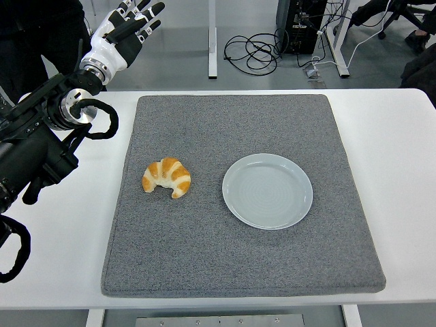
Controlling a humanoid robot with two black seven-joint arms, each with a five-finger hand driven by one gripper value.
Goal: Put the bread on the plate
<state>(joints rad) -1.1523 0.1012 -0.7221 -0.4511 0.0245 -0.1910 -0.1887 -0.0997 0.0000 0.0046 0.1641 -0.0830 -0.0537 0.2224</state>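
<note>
A golden croissant [167, 177] lies on the grey mat [238, 272], left of centre. An empty pale blue-grey plate [268, 191] sits on the mat just right of it, a short gap between them. My left hand [129, 27] is raised at the top left, beyond the table's far edge, well away from the croissant; its black-tipped fingers are extended and hold nothing. The right arm does not show.
The mat covers most of the white table [402, 157]. Bare white strips run along the left and right sides. Behind the table are desk legs [212, 41], cables [255, 51] on the floor and a black computer case [300, 24].
</note>
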